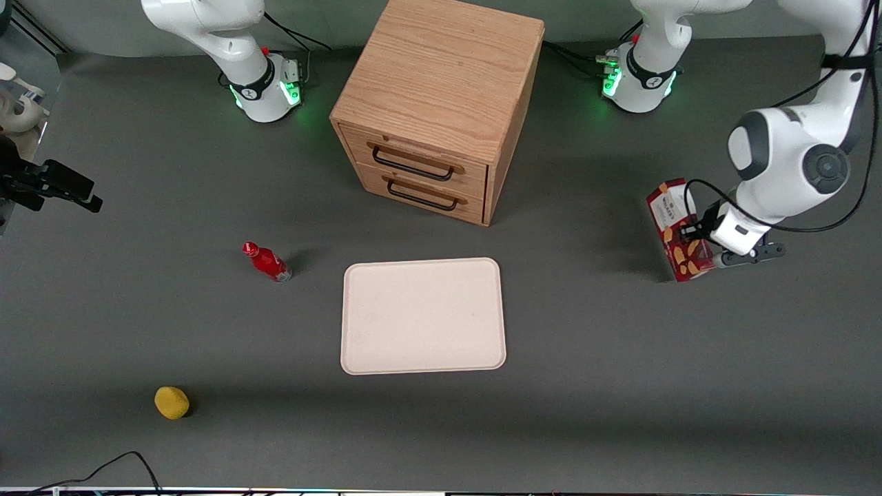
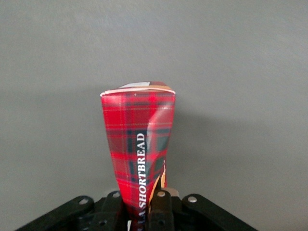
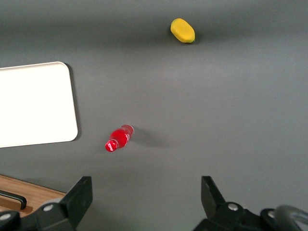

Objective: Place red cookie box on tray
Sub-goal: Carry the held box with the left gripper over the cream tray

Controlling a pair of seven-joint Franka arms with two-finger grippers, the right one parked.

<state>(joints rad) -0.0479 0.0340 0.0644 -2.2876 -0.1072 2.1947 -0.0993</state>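
Matte dark grey counter (image 1: 620,386) all around, smooth with no pattern. Sitting on it we've got a boxy oak-grain wooden cabinet (image 1: 441,89) with two drawers and thin black bar handles. Nearer the front camera than that is the tray (image 1: 422,315), a flat cream-white rectangle with rounded corners and a low rim.

Toward the parked arm's end of the counter we can see a small glossy red bottle (image 1: 267,262), and nearer the camera a rounded yellow lump (image 1: 171,402) with a dull skin. It might be a lemon, but we can't really tell from here.

The red cookie box (image 1: 679,231) is way over at the working arm's end, well apart from the tray. It's a long narrow cardboard carton in red plaid with a white panel and tan cookie pictures. The wrist view shows "SHORTBREAD" in white letters down one side, and the cardboard looks dented inward where it's pinched.

The tool (image 1: 696,233) is clamped onto the box (image 2: 139,144), with the black fingers (image 2: 161,211) pressed against its broad faces. The box looks tilted, and we can't say for sure whether its lower end touches the counter.
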